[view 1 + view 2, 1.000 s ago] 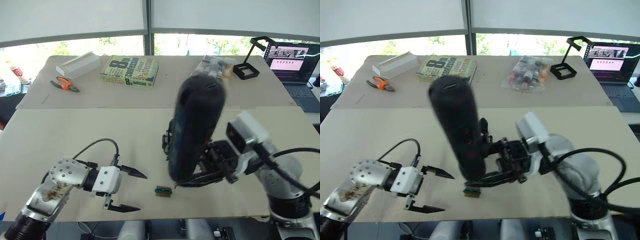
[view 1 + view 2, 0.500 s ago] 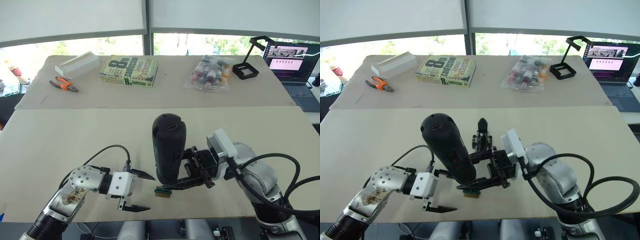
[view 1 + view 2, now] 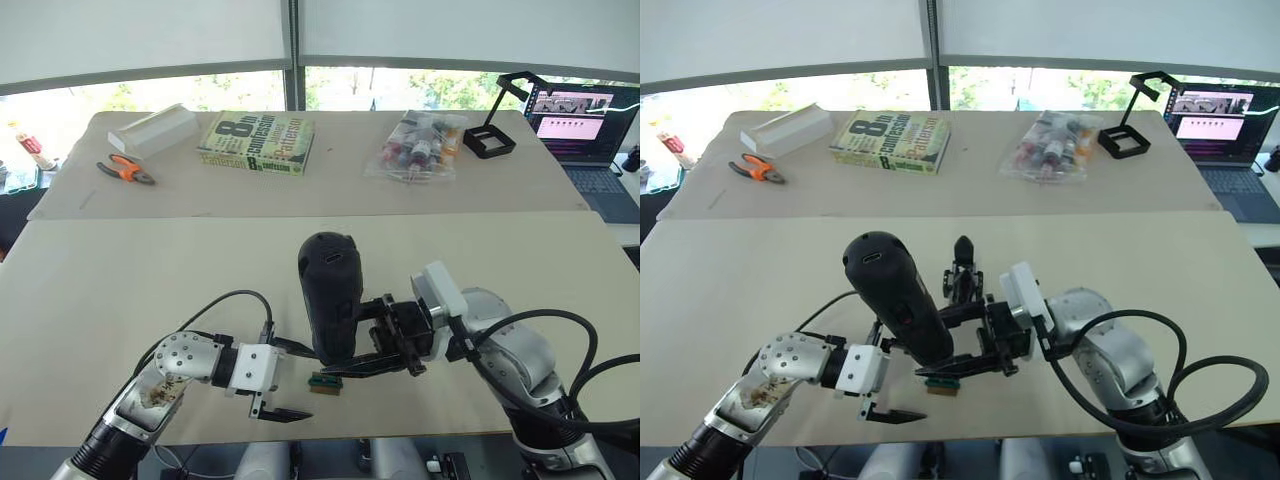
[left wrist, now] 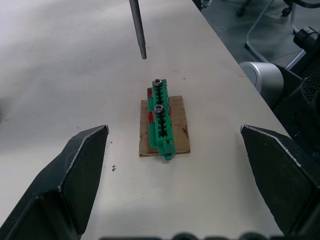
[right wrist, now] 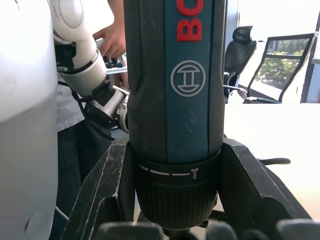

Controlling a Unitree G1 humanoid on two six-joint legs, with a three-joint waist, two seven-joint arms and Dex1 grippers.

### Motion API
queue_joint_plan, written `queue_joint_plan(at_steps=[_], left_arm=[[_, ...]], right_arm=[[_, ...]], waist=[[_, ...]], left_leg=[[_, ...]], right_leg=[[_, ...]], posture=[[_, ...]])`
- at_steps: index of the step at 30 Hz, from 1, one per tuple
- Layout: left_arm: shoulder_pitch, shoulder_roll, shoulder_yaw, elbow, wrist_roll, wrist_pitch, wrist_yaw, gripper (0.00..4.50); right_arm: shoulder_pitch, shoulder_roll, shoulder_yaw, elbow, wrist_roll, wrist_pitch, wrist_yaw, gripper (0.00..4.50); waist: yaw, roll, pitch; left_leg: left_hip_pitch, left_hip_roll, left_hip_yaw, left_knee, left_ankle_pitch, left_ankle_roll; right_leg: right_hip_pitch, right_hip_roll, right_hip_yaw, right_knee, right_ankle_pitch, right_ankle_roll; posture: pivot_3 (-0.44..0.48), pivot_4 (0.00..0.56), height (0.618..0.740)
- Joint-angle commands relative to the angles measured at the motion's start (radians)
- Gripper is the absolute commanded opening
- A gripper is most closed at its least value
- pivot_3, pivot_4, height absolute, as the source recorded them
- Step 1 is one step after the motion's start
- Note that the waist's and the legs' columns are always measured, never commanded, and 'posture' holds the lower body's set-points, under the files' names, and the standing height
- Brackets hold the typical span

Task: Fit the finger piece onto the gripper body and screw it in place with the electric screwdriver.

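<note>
Nearest the front edge of the table (image 3: 120, 290), the left gripper (image 3: 283, 381) lay low over the surface with its two black fingers spread wide apart and nothing between them. In the left wrist view, a small green block (image 4: 161, 120) sat squarely in the gap ahead of those fingers, on a scrap of brown card, its long axis running away from the claw. Two screw heads showed on its top. The thin metal bit (image 4: 137, 27) of the electric screwdriver (image 3: 331, 295) hung just beyond the block's far end, its tip clear of the table and not touching the block.

The right gripper (image 3: 385, 338) was clamped around the screwdriver's thick barrel, holding the tool roughly upright with the bit pointing down. The right wrist view showed both fingers pressed against the tool's collar.

Just behind the screwdriver stood the gripper body (image 3: 962, 272), its one pointed finger upright, near the right arm and farther from the left. The finger piece could not be made out.

The left gripper lay to the left of the block. The front edge was close in front of the left claw.

Well apart, on the far table, lay orange-handled pliers (image 3: 127, 169), a book (image 3: 258, 142), a bag of small bottles (image 3: 414, 147) and a laptop (image 3: 585, 120).
</note>
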Motion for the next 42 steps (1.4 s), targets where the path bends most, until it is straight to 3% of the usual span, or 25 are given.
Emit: queue_joint_plan(at_steps=[1, 42], left_arm=[[0.0, 0.0, -0.004, -0.005, -0.002, -0.011, 0.008, 4.5], [-0.01, 0.001, -0.016, -0.02, -0.004, 0.015, 0.021, 4.5]], right_arm=[[-0.009, 0.008, 0.001, -0.041, 0.021, -0.011, -0.008, 1.9], [0.023, -0.032, 0.019, -0.054, -0.011, -0.02, -0.034, 1.9]], waist=[[0.0, 0.0, 0.0], [0.0, 0.0, 0.0]], left_leg=[[0.0, 0.0, 0.0, 0.0, 0.0, 0.0], [0.0, 0.0, 0.0, 0.0, 0.0, 0.001]], right_leg=[[0.0, 0.0, 0.0, 0.0, 0.0, 0.0], [0.0, 0.0, 0.0, 0.0, 0.0, 0.0]], posture=[[0.0, 0.15, 0.74], [0.0, 0.15, 0.74]])
